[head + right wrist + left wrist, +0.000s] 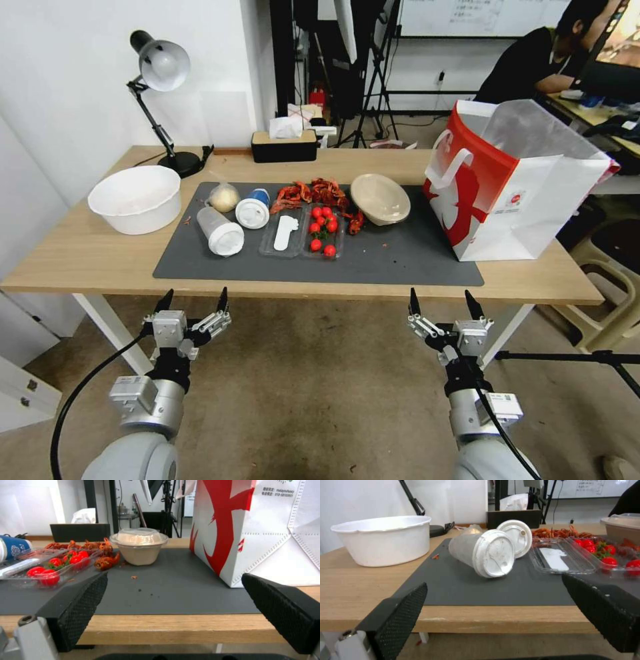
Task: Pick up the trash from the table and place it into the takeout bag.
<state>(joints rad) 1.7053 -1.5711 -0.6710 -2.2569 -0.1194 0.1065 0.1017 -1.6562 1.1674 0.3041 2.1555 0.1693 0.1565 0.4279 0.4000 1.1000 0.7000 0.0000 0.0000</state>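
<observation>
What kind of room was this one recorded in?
Probably an office or lab used for filming: tripod stands and a whiteboard behind the table, and a desk lamp on it.

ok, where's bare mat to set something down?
Bare: mat front strip between tomato tray and takeout bag, below the paper bowl. Also bare table in front of the white bowl. Crowded: back-left mat, around the clear cup and blue-white cup.
</observation>
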